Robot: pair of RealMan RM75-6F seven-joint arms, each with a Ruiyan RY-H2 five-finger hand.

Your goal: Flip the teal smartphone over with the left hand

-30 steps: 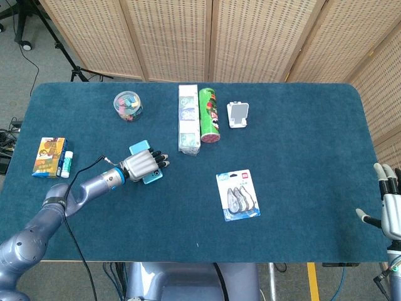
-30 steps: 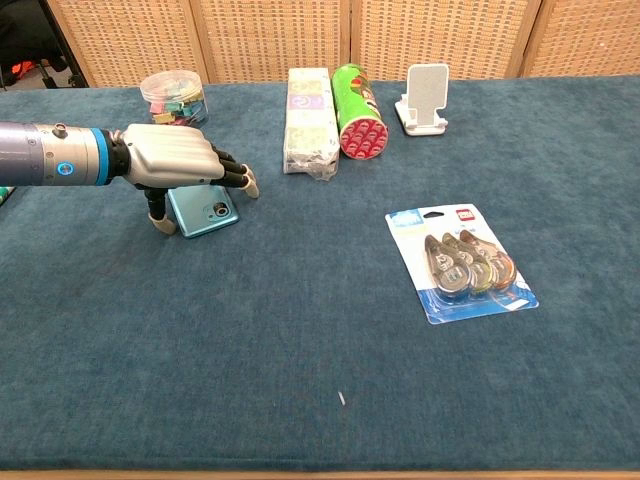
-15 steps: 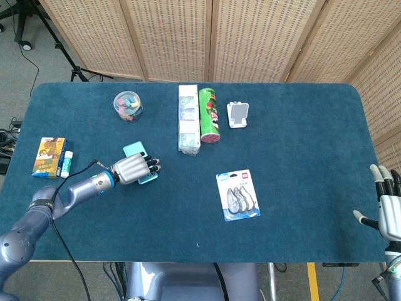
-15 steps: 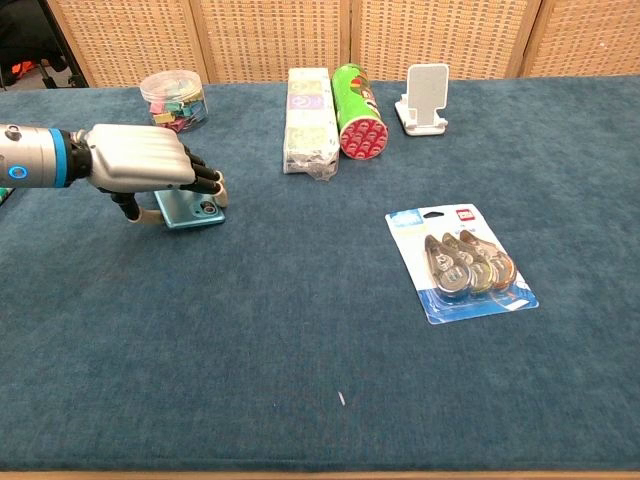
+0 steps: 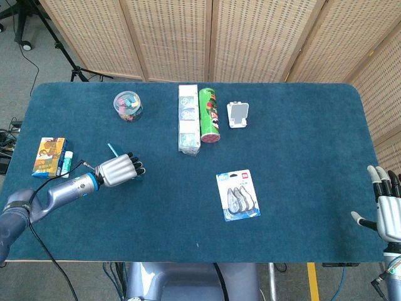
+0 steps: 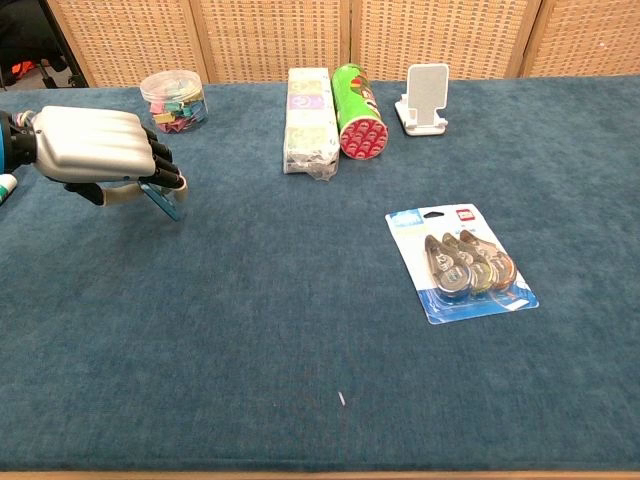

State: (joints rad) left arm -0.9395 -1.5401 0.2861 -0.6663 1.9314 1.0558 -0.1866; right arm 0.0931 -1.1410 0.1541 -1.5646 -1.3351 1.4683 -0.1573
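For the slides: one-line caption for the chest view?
Left hand grips the teal smartphone tipped up on edge mid-flip, on the blue table.

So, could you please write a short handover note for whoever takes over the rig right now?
Left hand: holds the teal smartphone, tilted up on its edge near the table's left side, fingers curled over it.
Right hand: open, idle at the table's right edge, holding nothing.
Done: phone grasped and tipped up, about halfway through the flip.
Left: lay it down on its other face, then release and withdraw the left hand.
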